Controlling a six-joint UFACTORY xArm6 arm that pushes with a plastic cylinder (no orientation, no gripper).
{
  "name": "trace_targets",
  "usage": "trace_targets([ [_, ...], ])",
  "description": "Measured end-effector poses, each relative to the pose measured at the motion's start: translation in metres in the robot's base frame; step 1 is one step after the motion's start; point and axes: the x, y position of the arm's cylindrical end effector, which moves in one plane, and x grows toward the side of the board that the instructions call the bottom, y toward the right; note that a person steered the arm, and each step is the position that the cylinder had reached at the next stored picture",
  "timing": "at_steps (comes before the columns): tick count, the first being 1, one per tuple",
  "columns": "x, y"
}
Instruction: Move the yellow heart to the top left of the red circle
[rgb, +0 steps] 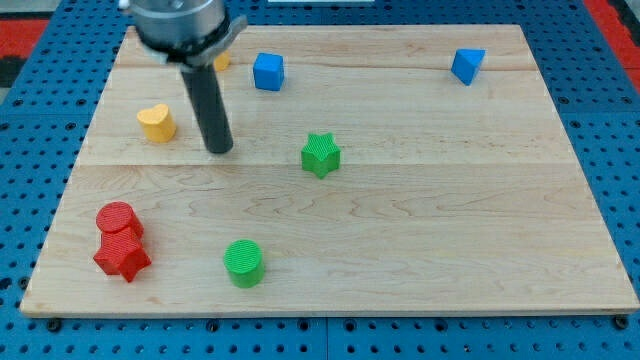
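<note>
The yellow heart (157, 122) lies on the wooden board (420, 220) at the view's upper left. The red circle (118, 220) sits at the lower left, touching a red star (123, 257) just below it. My tip (220, 150) rests on the board to the right of the yellow heart, a short gap away and slightly lower. The heart is well above the red circle and a little to its right.
A green star (321, 154) lies near the middle. A green circle (243, 262) sits at the bottom, left of centre. A blue cube (268, 71) and a blue triangle (467, 65) lie along the top. A yellow block (221, 61) is mostly hidden behind the rod.
</note>
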Motion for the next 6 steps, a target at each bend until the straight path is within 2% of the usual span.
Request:
trace_targets([
  [1, -0.025, -0.059],
  [2, -0.014, -0.105],
  [3, -0.027, -0.09],
  [4, -0.047, -0.124],
  [5, -0.009, -0.148],
  [6, 0.028, -0.138],
])
